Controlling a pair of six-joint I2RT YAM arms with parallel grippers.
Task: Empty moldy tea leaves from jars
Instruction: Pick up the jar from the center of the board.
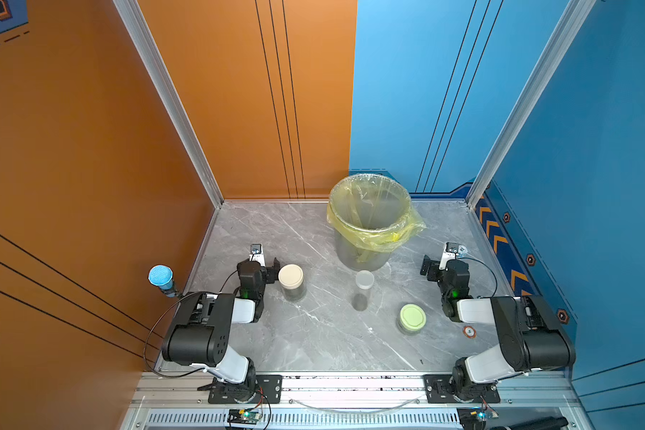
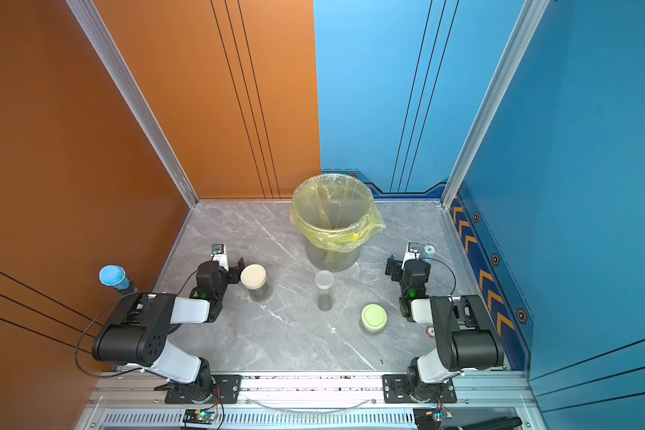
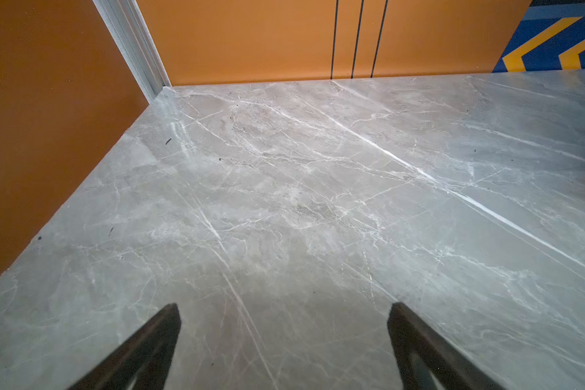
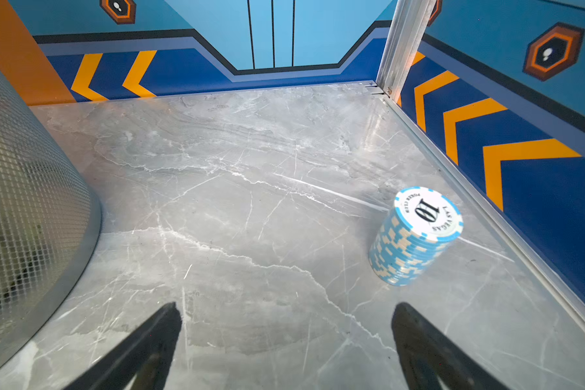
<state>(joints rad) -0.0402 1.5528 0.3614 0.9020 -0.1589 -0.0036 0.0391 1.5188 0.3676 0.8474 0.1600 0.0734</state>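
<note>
The counter (image 1: 313,335) is a smooth grey slab with white veins like marble. Three clear round jars stand upright on it, all with their lids on. The wide jar (image 1: 292,283) has a flat beige lid and stands toward the left side. The tall narrow jar (image 1: 362,289) has a whitish, half-clear lid and stands in the middle. The short jar (image 1: 412,319) has a pale green lid with a round groove and stands toward the right side. The tea leaves (image 1: 294,295) show as a dark, crumbly layer at the bottom of the wide jar. A similar dark layer lies low in the tall jar, but what is in the short jar I cannot tell. Behind the tall jar stands a grey round bin (image 1: 350,255) with a fine mesh wall, lined with a thin, wrinkled yellow bag. The left fingers (image 3: 149,344) are black and wedge-shaped, spread wide and empty over bare counter, just beside the wide jar. The right fingers (image 4: 149,344) are also spread wide and hold nothing. Near them stands a stack of light blue and white chips (image 4: 416,236).
</note>
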